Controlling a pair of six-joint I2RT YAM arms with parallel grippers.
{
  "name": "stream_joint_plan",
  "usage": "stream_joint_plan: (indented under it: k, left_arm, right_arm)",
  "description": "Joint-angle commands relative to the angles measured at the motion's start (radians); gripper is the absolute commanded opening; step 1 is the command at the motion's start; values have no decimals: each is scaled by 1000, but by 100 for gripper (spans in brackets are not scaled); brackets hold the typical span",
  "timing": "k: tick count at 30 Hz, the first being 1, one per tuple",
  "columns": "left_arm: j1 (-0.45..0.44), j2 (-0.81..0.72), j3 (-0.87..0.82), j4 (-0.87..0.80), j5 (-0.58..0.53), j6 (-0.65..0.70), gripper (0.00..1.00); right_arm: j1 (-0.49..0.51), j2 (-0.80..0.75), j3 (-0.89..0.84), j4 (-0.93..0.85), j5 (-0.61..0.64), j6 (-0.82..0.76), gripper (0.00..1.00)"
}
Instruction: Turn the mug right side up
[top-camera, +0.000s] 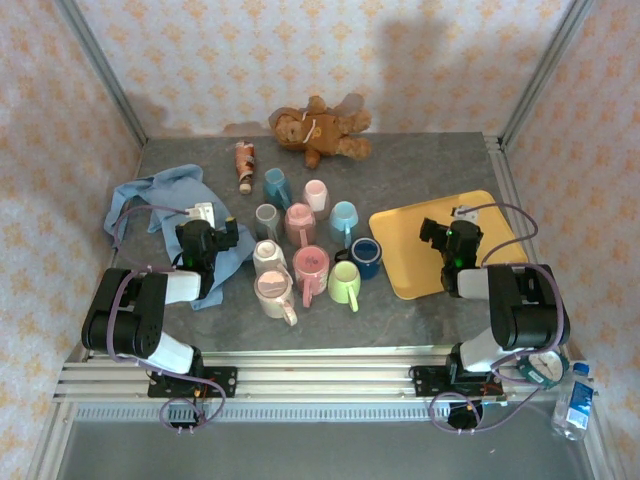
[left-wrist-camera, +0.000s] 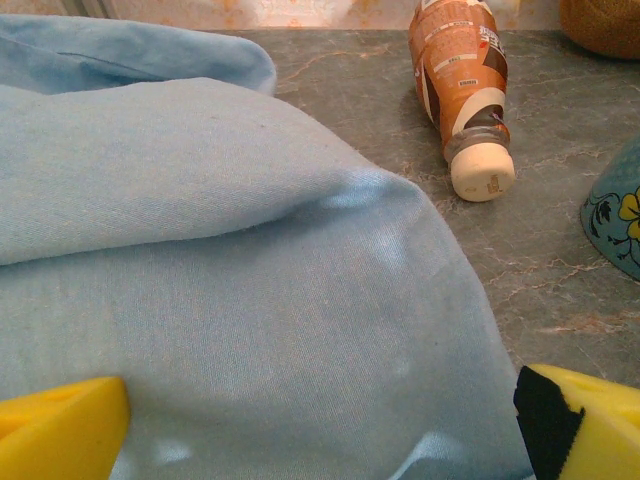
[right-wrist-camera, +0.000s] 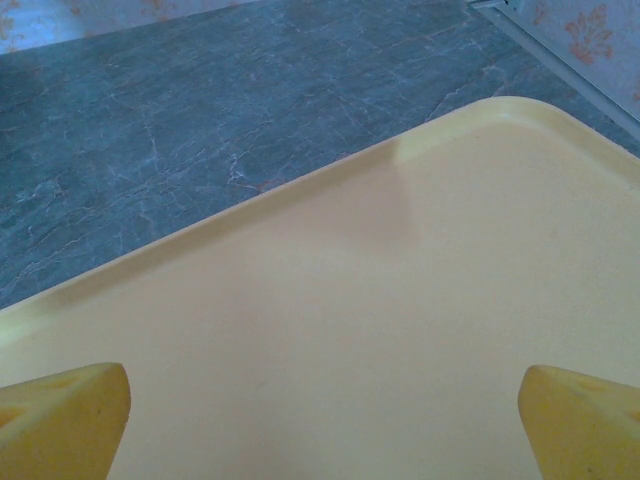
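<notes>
The left end effector and right end effector are held wide open, empty, over cloth and tray; mugs crowded between them could be toppled.

Legible text: none recorded. Print is carried in white panels on the orange label of the lying bottle, but it is too blurred to be read. Markings on a blue-labelled container at the near right are likewise too small to be made out.
</notes>
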Motion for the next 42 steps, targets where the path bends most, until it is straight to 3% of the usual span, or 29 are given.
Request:
stream_joint_plan:
  k: [1, 5, 9, 13, 19, 28, 34, 38, 42]
  left_arm:
    - [-10, -6, 15, -6, -24, 9, 100]
    - [-23, -114, 60, -171, -59, 10, 100]
    - [-30, -302, 120, -403, -89, -39, 100]
    - [-30, -462, 245, -697, -3, -109, 100]
    - [-31, -510, 489, -1120, 95, -169, 100]
    - [-93, -448, 612, -1371, 339, -327, 91]
    - [-187, -322, 709, -1506, 288, -436, 86]
    - [-192, -227, 783, -1541, 300, -490, 80]
    - [-192, -112, 867, -1584, 331, -524, 79]
  right_arm:
    - [7, -1, 13, 30, 22, -16, 99]
    - [7, -84, 52, -104, 49, -6, 100]
    - [7, -235, 147, -403, 78, 43, 100]
    - [7, -374, 276, -720, 35, 105, 99]
    - [7, -463, 422, -1005, -129, 140, 91]
    - [38, -375, 653, -1376, -461, 123, 77]
    - [128, -277, 771, -1550, -533, 157, 71]
    - [195, -215, 836, -1597, -534, 190, 70]
    - [228, -170, 872, -1590, -560, 239, 70]
